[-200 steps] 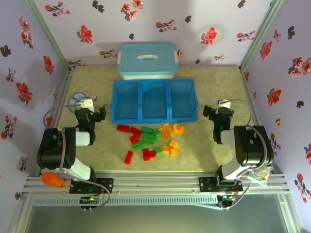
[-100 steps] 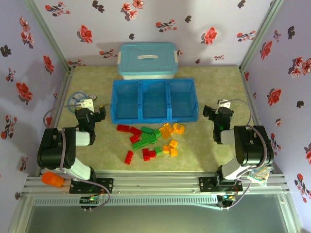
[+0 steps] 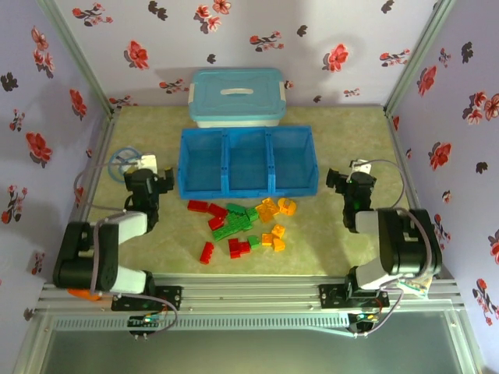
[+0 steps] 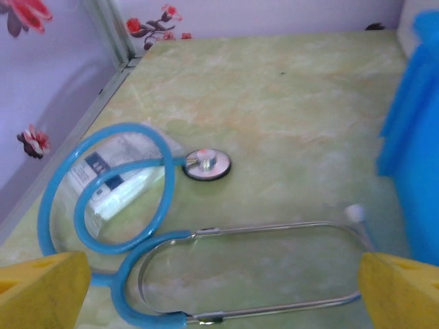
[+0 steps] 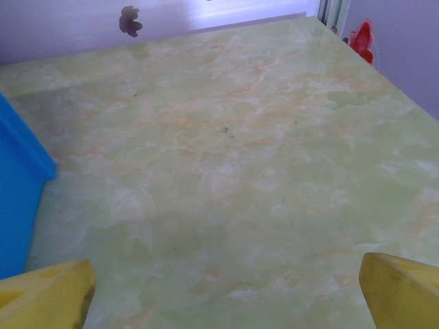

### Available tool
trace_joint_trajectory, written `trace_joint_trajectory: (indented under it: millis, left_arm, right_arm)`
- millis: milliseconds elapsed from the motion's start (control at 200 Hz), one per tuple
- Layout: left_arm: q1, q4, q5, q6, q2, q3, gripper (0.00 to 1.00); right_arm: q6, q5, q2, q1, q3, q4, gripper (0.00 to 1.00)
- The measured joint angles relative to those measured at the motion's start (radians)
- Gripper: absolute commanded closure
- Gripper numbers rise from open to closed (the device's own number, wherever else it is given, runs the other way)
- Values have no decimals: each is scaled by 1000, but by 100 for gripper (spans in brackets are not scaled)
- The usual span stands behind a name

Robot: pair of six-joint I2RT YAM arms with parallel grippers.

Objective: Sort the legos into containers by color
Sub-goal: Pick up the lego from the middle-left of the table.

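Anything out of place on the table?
A stethoscope with blue tubing and metal earpieces lies over a clear plastic packet, left of the bright blue three-compartment plastic tray. It has nothing to do with sorting bricks. The red, green and orange plastic bricks lie loose before the tray, none sorted yet.

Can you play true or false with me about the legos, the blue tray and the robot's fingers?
1. Some legos are inside the blue tray. False: all three compartments are empty, and the legos lie on the table in front of it.
2. The legos are red, green and orange. True.
3. The left fingers hold a red lego. False: they are open and empty, near a stethoscope.
4. The pale-blue box behind the tray has its lid on. True.
5. The right fingers are open with nothing between them. True.
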Motion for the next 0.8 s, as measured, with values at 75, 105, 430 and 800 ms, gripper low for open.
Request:
trace_joint_trajectory:
  millis: [75, 105, 430, 800]
  left_arm:
    - [-18, -164, -30, -54, -79, 114, 0]
    - [-17, -223, -40, -89, -104, 160, 0]
    - [-160, -730, 11, -349, -230, 319, 7]
    - [-457, -970, 17, -554, -340, 244, 14]
  right_arm:
    - [30, -13, -168, 5, 55, -186, 1]
    - [72, -13, -221, 5, 105, -280, 1]
    - [374, -67, -323, 61, 355, -822, 1]
    - [383, -70, -341, 278, 389, -1071, 1]
